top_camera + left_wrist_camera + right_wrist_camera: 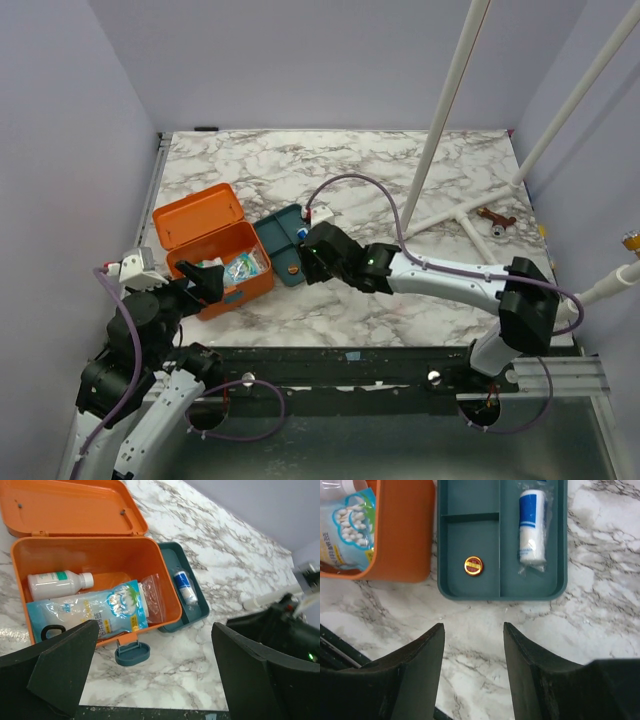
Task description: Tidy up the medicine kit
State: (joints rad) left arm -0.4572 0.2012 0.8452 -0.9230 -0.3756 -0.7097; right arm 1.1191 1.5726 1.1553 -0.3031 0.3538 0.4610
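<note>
The orange medicine kit (173, 241) stands open at the left, lid back; it also shows in the left wrist view (125, 555) and right wrist view (405, 540). Inside lie a white bottle (57, 583), a blue cotton-swab pouch (95, 611) and a clear reddish bag (154, 600). Its dark teal latch (132, 653) hangs at the front. A dark teal compartment tray (280, 238) beside it holds a bandage roll (532, 527) and a small red-gold tin (473, 566). My left gripper (208, 279) is open and empty at the kit's front. My right gripper (314, 255) is open and empty just before the tray (470, 540).
White poles (450, 100) rise from a base at the back right, with a small brown tool (496, 218) near it. The table's near edge (380, 350) runs below both grippers. Purple walls close in the left and back.
</note>
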